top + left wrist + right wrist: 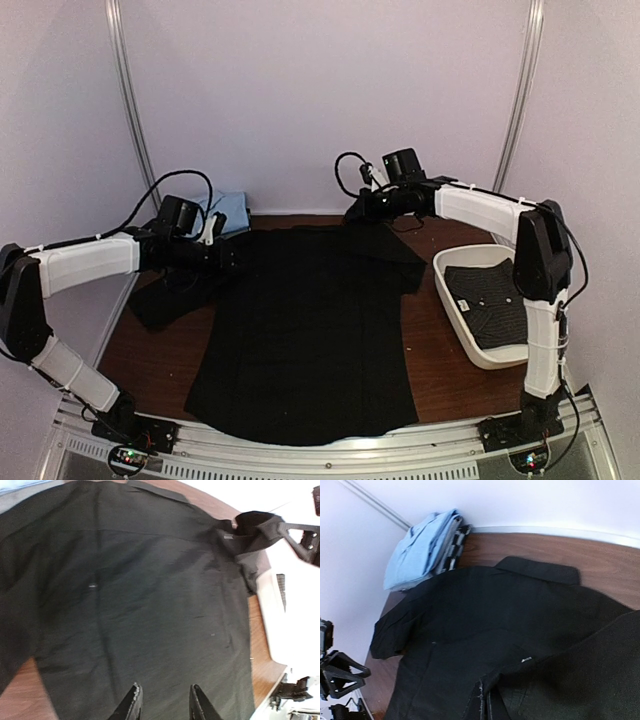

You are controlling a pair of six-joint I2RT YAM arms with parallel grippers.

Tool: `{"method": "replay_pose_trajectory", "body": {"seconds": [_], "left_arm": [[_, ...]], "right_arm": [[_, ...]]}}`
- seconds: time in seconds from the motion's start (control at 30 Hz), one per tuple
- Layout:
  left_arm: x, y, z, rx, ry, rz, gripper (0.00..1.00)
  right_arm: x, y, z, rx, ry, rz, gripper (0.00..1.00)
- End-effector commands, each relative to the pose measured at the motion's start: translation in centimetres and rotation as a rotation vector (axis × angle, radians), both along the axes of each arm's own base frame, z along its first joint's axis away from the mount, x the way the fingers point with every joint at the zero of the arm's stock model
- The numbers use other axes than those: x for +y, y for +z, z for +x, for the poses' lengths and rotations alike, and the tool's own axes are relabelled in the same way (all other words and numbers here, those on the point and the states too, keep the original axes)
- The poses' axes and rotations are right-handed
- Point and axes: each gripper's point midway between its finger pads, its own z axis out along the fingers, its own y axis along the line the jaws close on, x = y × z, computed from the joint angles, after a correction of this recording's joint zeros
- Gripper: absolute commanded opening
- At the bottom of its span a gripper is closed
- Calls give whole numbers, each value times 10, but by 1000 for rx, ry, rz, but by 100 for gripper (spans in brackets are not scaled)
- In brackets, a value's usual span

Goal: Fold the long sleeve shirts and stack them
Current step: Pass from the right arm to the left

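Two jaws of the left gripper (165, 689) stand partly apart with nothing between them, hovering low over the plain black cloth button-up shirt (310, 330) near its left side. The right gripper (358, 208) is clamped tight on a bunch of that shirt's right sleeve, over the far right shoulder. It holds the bunch lifted off the surface, so that dark fabric drapes down from it. The rest of this shirt lies spread flat on the brown wooden table (440, 370), collar toward the far wall and hem at the near edge between the two arm bases. Its left sleeve sticks out toward the table's left edge.

To the right of the spread shirt, near the right arm, sits a white rounded plastic tray (465, 250). Inside it lies a folded blackish shirt with a fine pale dotted pattern (490, 300). At the far left corner of the table, against the wall, rests a pile of folded light-blue cloth (417, 555), just beyond the black shirt's left shoulder.
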Motion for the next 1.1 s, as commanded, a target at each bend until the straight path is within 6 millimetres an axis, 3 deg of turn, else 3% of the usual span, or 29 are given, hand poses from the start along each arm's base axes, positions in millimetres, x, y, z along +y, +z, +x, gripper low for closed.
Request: {"method": "replay_pose_trajectory", "body": {"seconds": [0.0, 0.13, 0.33, 0.77, 1.07], "left_arm": [[-32, 23, -4, -80, -76, -159, 33], [-61, 24, -2, -101, -119, -231, 44], [-96, 23, 10, -140, -163, -244, 51], [-112, 2, 31, -172, -167, -213, 68], [-122, -6, 48, -182, -171, -203, 69]], "right_arm": [[49, 39, -31, -10, 82, 201, 0], [82, 35, -52, 37, 150, 286, 0], [105, 24, -72, 83, 203, 306, 0], [112, 23, -89, 101, 236, 320, 0], [112, 28, -91, 101, 244, 316, 0]]}}
